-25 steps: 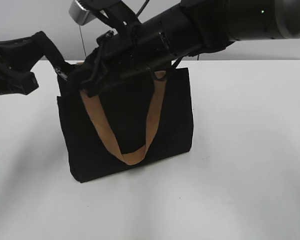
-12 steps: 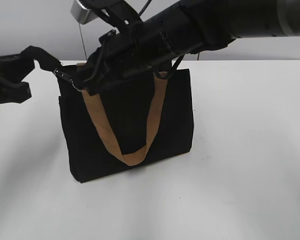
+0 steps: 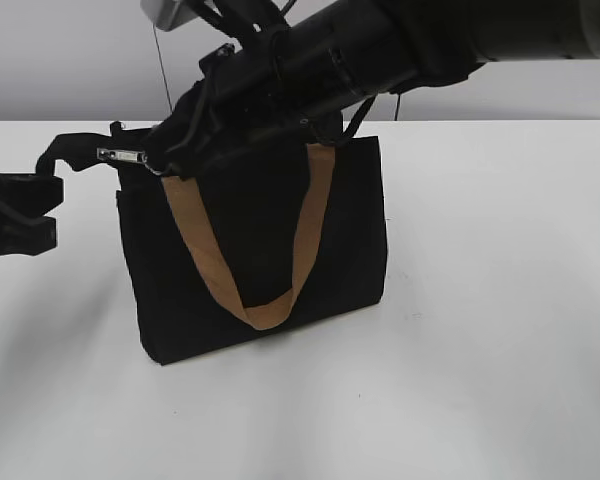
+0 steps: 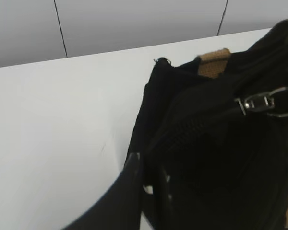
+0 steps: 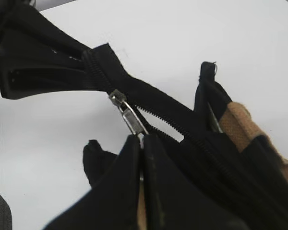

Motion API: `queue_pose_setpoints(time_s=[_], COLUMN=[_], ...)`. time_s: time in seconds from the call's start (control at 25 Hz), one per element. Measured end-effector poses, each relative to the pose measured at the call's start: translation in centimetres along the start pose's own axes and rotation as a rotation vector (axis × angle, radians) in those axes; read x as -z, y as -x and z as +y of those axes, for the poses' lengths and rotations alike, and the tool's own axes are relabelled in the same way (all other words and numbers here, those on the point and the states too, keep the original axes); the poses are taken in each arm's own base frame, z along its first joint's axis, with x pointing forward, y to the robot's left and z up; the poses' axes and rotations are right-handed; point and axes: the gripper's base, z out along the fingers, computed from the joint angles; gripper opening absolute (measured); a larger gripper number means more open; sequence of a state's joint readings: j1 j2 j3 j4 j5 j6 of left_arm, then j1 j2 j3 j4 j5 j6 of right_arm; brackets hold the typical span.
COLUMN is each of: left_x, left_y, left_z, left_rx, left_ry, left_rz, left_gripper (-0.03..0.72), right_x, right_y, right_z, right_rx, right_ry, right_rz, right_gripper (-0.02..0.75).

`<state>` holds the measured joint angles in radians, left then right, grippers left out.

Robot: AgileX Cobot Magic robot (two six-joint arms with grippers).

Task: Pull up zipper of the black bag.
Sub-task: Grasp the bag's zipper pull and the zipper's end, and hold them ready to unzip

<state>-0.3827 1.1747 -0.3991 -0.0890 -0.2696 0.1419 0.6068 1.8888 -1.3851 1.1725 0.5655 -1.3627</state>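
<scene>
Since a few seconds ago my left gripper [image 3: 20,212] is drawing the bag's end tab out toward the left edge, clenched on it. My right gripper [image 5: 143,141] is pinching the zipper [image 5: 129,115] pull at upper left of the black bag [image 3: 255,260]; the tape is slack, bent between my grippers.

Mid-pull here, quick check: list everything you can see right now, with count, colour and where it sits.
black bag: one, black, upright on the table, centre.
strap handles: two, tan-brown; one hangs down the bag's front, the other shows at its top in the wrist views.
zipper: one, black, along the bag's top; silvery pull tab at its left end.
table: one, white.
right gripper: one, black, pinching the pull tab.
left gripper: one, black, on the bag's left end fabric.
</scene>
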Motion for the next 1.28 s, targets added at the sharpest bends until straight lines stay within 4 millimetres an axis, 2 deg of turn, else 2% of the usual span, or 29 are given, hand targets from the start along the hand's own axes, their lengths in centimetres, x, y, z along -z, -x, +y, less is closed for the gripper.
queue_pose_setpoints(time_s=[0.44,0.76,0.92,1.08,1.28], left_x=[0.0,0.2,0.2,0.2,0.2], left_y=[-0.7,-1.5,-1.5,-1.5,-1.5], left_z=[0.0,2.2,2.5,2.6,2.6], left_rx=[0.0,0.046,0.051,0.052,0.051], left_ry=[-0.008,0.08,0.092,0.093,0.093], left_rz=[0.078,0.152,0.155,0.156,0.156], left_gripper=[0.025,0.025,0.025,0.025,0.025], right_x=[0.8,0.8,0.8,1.4,3.4], right_y=[0.5,0.5,0.3,0.1,-0.9], right_z=[0.2,0.1,-0.2,-1.4,-4.7], right_rx=[0.044,0.046,0.069,0.037,-0.067], right_ry=[-0.012,-0.029,-0.041,-0.07,-0.135], right_rz=[0.003,0.003,0.016,0.018,0.015], right_gripper=[-0.001,-0.001,-0.001,-0.001,-0.001])
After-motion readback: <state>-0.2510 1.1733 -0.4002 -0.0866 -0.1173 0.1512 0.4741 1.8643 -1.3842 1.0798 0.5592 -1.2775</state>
